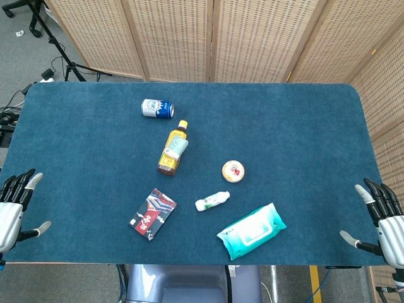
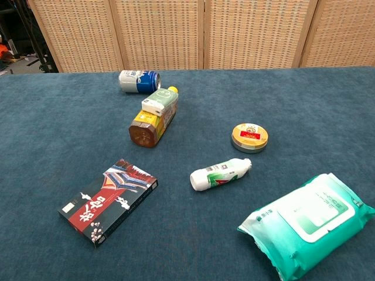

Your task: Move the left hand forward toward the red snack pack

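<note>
Blue table [image 1: 284,126]: red snack pack [image 1: 152,214] flat, left hand [image 1: 14,205] apart.

No legible text anywhere. Red snack pack [image 2: 108,201], lower left of chest view, carries white characters, too small to read. Labels on the white bottle [image 2: 220,174] and round tin [image 2: 249,137] are blurred.

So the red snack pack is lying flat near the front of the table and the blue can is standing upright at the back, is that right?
Not quite. The blue can is lying on its side at the back, not standing, as the chest view shows. The red snack pack does lie flat near the front of the table.
</note>
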Available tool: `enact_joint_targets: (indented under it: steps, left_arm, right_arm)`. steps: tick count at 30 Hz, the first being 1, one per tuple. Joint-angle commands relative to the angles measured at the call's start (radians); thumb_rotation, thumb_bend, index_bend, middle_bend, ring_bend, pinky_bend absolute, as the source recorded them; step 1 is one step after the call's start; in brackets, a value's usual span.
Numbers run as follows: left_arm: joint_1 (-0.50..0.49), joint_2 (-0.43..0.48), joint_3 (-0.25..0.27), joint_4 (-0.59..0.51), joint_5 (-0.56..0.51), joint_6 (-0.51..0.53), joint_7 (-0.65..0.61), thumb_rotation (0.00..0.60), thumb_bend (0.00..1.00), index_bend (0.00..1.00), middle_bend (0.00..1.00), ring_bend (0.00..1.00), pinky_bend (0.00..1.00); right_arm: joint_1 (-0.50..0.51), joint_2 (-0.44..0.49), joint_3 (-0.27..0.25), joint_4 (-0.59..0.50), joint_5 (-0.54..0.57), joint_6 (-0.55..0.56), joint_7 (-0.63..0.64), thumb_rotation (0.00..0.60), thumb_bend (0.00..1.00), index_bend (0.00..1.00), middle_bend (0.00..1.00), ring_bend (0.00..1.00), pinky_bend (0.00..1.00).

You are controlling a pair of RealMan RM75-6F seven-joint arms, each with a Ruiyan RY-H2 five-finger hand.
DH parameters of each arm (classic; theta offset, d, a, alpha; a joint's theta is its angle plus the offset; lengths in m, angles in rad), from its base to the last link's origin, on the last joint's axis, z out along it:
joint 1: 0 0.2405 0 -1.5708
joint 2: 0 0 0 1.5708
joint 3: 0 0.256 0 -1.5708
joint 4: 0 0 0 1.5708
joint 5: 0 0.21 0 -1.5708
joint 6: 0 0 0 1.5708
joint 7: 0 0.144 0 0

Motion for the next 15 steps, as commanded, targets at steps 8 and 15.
enact_joint_targets:
  steps: [8,15]
  left_arm:
    - [0.001,0.001,0.001,-0.001,0.001,0.0,-0.003,0.6,0.13,0.0,0.0,0.0,0.0]
    - [0.0,-0.005,-0.006,0.005,-0.001,0.006,-0.012,0.6,0.13,0.0,0.0,0.0,0.0]
  right_arm:
    - [0.001,0.0,0.0,0.0,0.0,-0.001,0.001,0.6,0.0,0.0,0.0,0.0,0.0]
    - [0.003,0.0,0.001,-0.001,0.004,-0.008,-0.001,0.6,0.0,0.0,0.0,0.0,0.0]
